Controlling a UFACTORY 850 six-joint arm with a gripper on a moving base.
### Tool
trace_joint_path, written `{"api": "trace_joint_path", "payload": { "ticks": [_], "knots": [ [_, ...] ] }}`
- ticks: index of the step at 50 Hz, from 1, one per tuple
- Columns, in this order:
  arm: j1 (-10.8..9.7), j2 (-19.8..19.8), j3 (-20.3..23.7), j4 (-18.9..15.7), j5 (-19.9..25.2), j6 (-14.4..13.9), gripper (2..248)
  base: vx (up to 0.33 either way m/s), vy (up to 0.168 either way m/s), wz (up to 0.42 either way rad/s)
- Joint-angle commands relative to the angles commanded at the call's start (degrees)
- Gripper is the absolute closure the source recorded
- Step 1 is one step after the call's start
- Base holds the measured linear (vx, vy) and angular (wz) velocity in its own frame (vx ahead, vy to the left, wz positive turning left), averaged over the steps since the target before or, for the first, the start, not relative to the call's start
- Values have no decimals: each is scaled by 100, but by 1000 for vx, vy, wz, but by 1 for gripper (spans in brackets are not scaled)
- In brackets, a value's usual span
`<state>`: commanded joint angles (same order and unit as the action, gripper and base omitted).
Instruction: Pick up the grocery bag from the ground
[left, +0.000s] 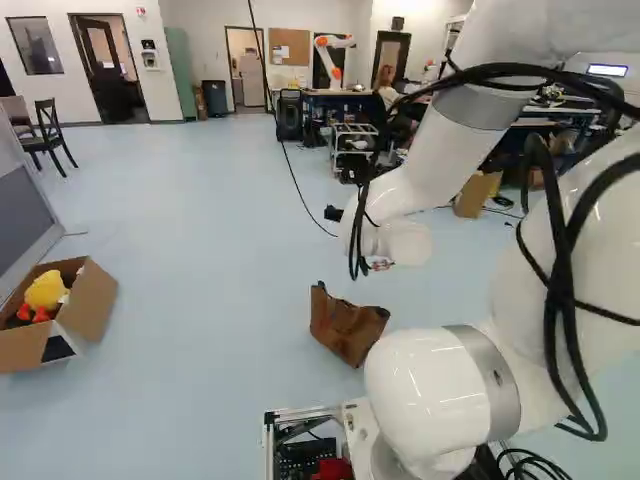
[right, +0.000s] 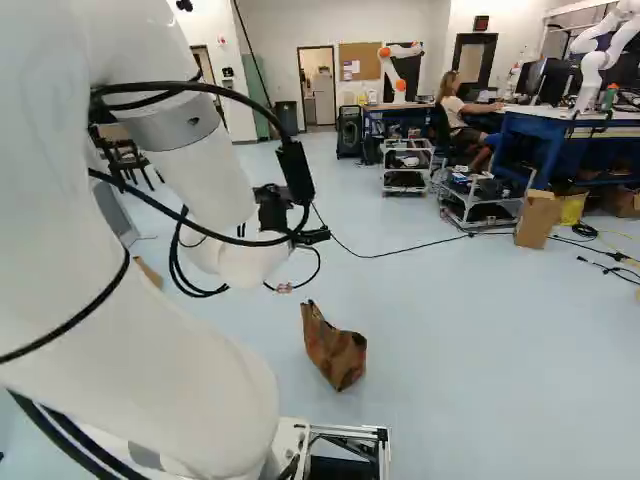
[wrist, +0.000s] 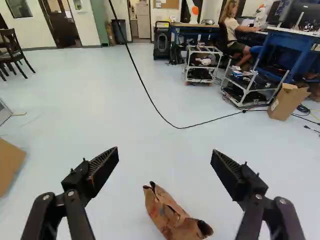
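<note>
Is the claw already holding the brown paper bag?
No, the claw stands open, and the brown paper bag lies on the floor.

Grocery bag: brown, crumpled, looking like paper. It's resting on the pale blue floor, sagging out of shape, showing sharp creases. One end is narrowing to a ragged peak; a dark gap is showing at the other in wrist view.
</note>
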<state>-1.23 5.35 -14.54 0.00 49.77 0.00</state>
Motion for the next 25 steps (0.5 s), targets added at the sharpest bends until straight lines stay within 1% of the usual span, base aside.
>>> {"api": "trace_joint_path", "payload": {
  "ticks": [12,25],
  "knots": [
    [-42,-381,-372,27,-171,0,3,0,0,0],
    [-84,-804,-779,121,-485,0,3,0,0,0]
  ]
}}
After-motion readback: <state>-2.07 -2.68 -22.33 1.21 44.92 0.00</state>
